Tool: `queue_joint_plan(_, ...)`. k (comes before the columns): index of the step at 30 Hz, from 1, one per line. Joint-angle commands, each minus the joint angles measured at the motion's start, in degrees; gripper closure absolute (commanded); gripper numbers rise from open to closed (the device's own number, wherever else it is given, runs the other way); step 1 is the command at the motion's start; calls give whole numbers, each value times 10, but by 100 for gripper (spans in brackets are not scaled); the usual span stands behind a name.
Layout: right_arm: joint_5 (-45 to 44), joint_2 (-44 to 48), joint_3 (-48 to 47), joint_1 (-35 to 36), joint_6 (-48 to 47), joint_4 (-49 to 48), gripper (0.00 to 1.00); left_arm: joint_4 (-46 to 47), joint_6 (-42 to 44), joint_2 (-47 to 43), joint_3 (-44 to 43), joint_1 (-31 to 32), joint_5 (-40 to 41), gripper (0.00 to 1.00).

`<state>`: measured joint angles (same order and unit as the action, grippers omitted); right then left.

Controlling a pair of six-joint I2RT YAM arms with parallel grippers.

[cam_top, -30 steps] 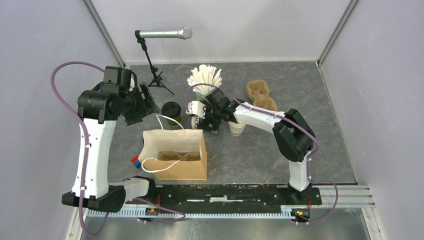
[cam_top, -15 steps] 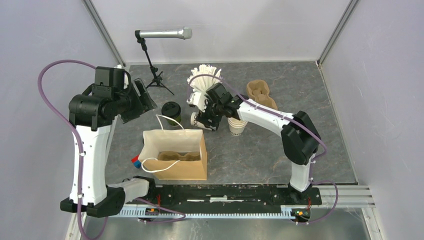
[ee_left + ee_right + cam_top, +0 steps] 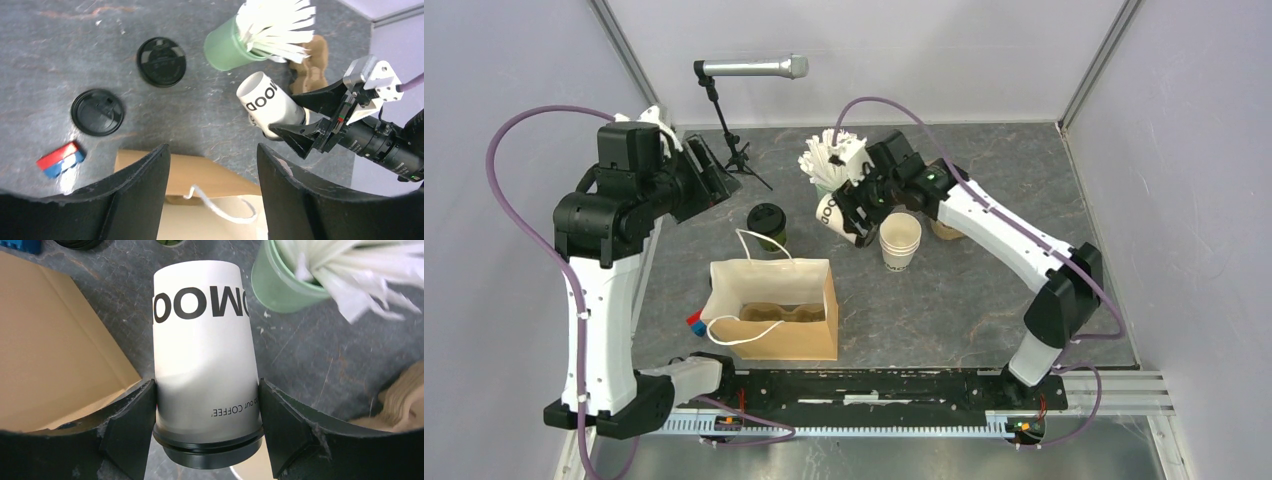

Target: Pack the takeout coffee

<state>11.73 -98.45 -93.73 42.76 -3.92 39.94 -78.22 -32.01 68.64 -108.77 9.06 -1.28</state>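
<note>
The right gripper's point(image 3: 206, 385) two black fingers were spread wide and pressed on opposite sides of the white takeout cup point(image 3: 202, 340), gripping it just above its black lid. The cup was lifted off the grey table point(image 3: 984, 300) and tipped on its side, lid toward the wrist and base pointing away. Large dark letters ran round the cup near its base; "OOMO" could be made out, and a smaller line nearer the lid ended "our COFFEE!". The left gripper point(image 3: 211, 150) hung high over the table's left side with its fingers well apart and nothing between them. Just beside the held cup stood a mint-green cup of white sticks point(image 3: 824, 185), and near it on the other side a stack of lidless cream cups point(image 3: 900, 240). The olive-green takeout cup point(image 3: 766, 224), lid on, stood upright on the table, close to the far rim of an open brown paper bag point(image 3: 804, 338). The bag held a cardboard cup tray point(image 3: 769, 313), and its white cord handle point(image 3: 759, 240) arched up beside the olive cup. Another round black lid point(image 3: 97, 112) lay near a small red-and-blue object point(image 3: 60, 159) left of the bag. A microphone on a stand point(image 3: 749, 68) stood at the back.
</note>
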Motion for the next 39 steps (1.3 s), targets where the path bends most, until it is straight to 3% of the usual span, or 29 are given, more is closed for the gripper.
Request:
queue_joint_plan(1, 11, 42, -73, -9, 78, 87, 32, 124, 67, -19, 33, -3, -85, 30)
queue_joint_plan(5, 60, 56, -126, -13, 116, 194, 31, 260, 133, -54, 89, 1, -169, 34)
queue_joint_plan(9, 122, 94, -100, -31, 164, 252, 31, 421, 181, -130, 221, 23, -230, 34)
queue_joint_plan(12, 169, 133, -70, -48, 207, 268, 31, 490, 230, -163, 285, 79, -251, 34)
queue_joint_plan(16, 226, 173, -47, -67, 262, 263, 31, 489, 360, -170, 308, 221, -237, 30)
queue_joint_plan(20, 241, 190, -56, -81, 273, 278, 31, 489, 495, -180, 324, 315, -218, 20)
queue_joint_plan(27, 264, 214, -51, -95, 299, 256, 31, 401, 684, -144, 303, 416, -228, 10)
queue_joint_plan(33, 290, 219, -43, -95, 308, 231, 31, 359, 771, -93, 277, 485, -181, 9)
queue_joint_plan(39, 308, 213, -42, -95, 298, 232, 31, 362, 826, -59, 269, 508, -132, 7)
